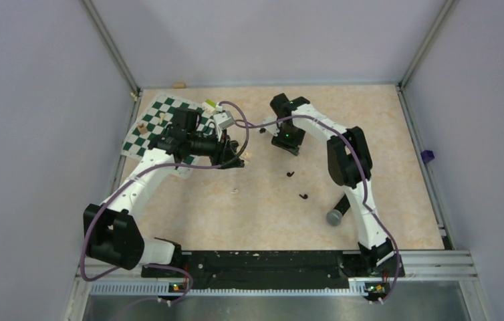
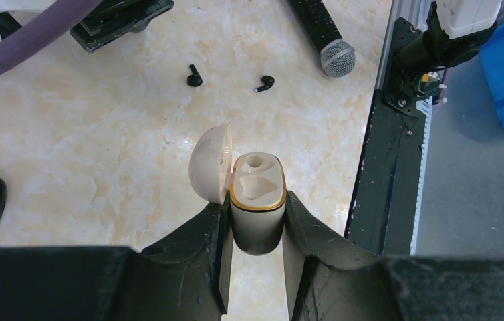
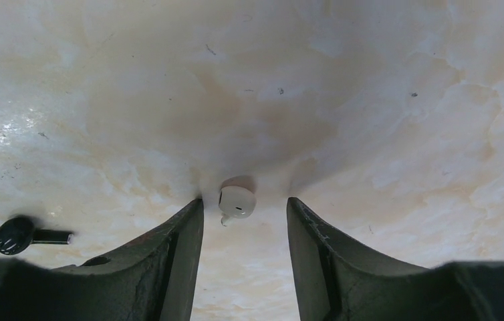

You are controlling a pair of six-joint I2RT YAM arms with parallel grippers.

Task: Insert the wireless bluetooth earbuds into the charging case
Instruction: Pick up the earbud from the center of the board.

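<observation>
Straddling a small white rounded plastic earbud on the beige marbled tabletop, the right gripper has its jaws partly apart, one finger each side, neither touching. The bud sits about mid-gap, a shade nearer the finger on that view's left, with its short stem pointing back toward the wrist. A straight drop and close should catch it across the body. Meanwhile the left gripper is clamped narrow on a cream-white glossy charging case with gold rim. Its domed lid is swung open sideways, both wells are empty, and the mouth faces the wrist camera. That arm is occupied, so the right arm is the nearer one for the pick. Two small black stemmed earbuds lie loose beyond the case, and one of them sits beside the right fingers. A black microphone with grey mesh head lies farther off.
</observation>
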